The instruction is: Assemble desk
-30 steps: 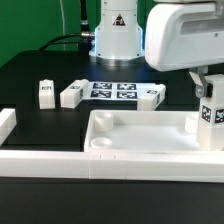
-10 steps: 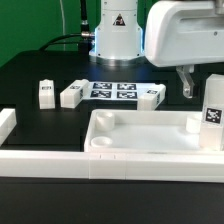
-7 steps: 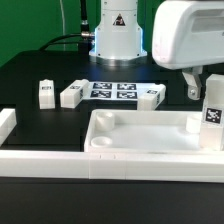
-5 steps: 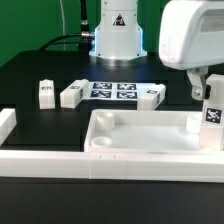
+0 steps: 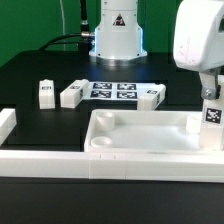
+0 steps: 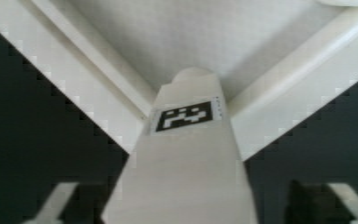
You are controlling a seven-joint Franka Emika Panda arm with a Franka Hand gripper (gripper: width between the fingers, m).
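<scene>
gripper: released, fingers spread either side of upright leg, gaps visible in wrist view | upright leg: stands at a corner of desk top, by the table's edge at the exterior view's right | desk top: flat against white rail nearest exterior camera | loose legs: three, toward far edge beside marker board

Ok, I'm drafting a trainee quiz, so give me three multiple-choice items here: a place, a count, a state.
1. Where on the desk top does the upright leg stand?
A) its middle
B) its corner on the exterior view's right
C) its corner on the exterior view's left
2. How many loose legs sit behind the desk top?
A) one
B) three
C) five
3. The hand is:
A) open
B) shut
C) out of view
Answers:
1. B, because it rises from that corner.
2. B, because three sit behind.
3. A, because the wrist view shows gaps beside the leg.
</scene>
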